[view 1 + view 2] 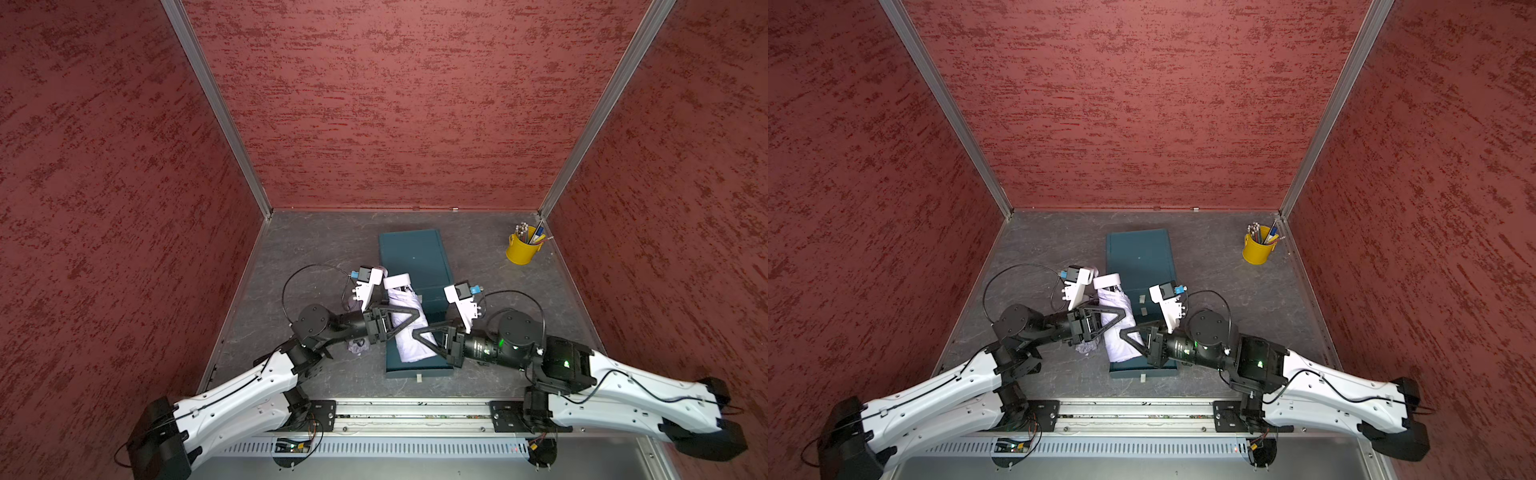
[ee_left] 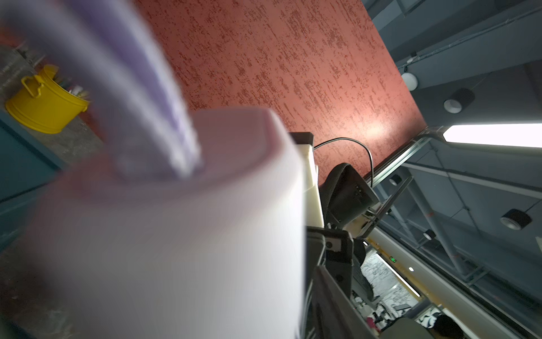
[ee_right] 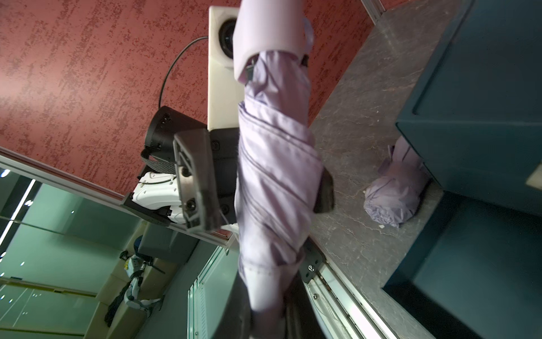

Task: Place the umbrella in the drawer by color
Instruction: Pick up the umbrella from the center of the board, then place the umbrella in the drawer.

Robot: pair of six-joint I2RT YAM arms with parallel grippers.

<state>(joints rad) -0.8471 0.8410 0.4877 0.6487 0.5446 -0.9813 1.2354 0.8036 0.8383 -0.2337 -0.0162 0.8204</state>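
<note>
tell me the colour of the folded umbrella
Pale lilac umbrella, clearest in the right wrist view.

Lilac folded umbrella (image 1: 409, 332), lengthwise over the open teal drawer (image 1: 415, 368) on the grey counter (image 1: 311, 249), left gripper (image 1: 405, 321) and right gripper (image 1: 422, 338) both at it; yellow pencil pot (image 1: 521, 251) near the far right corner.

The umbrella (image 3: 272, 176) was creased, matt lilac cloth with a smooth plastic handle (image 3: 264, 38); the drawer cabinet (image 1: 415, 257) matt teal, the bucket (image 1: 521, 251) glossy yellow metal.
</note>
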